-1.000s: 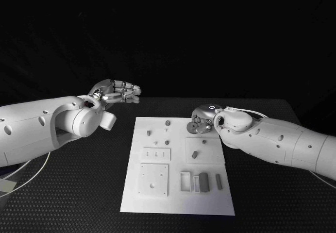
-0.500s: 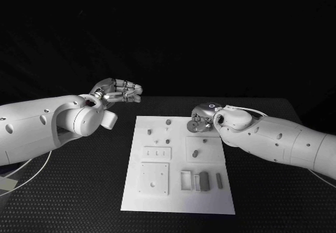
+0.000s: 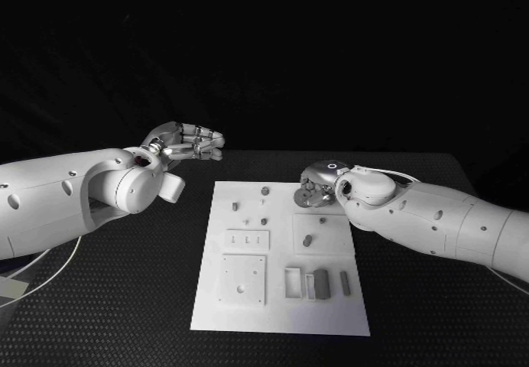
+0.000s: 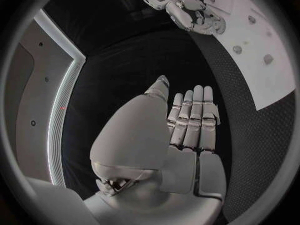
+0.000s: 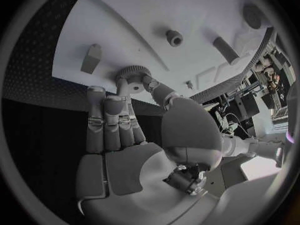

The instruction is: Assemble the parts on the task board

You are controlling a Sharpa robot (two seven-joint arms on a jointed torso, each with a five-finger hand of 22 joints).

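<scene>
The white task board (image 3: 276, 313) lies lengthwise in the middle of the table. My right hand (image 3: 317, 187) hovers over its far right corner and pinches a grey toothed gear (image 3: 303, 199); in the right wrist view the gear (image 5: 132, 77) sits between the thumb and a finger, just above the board (image 5: 156, 10). My left hand (image 3: 183, 141) is raised off the board's far left corner; its fingers (image 4: 190, 120) lie straight side by side and hold nothing.
Small grey pegs (image 3: 234, 206) (image 3: 264, 193) (image 3: 307, 242) stand on the board's far half. Two square plates (image 3: 246, 243) (image 3: 242, 281) lie on its left side, and upright blocks (image 3: 321, 283) stand on its near right. Black table surrounds the board.
The right hand with the gear has held still. The left hand has not moved either.
</scene>
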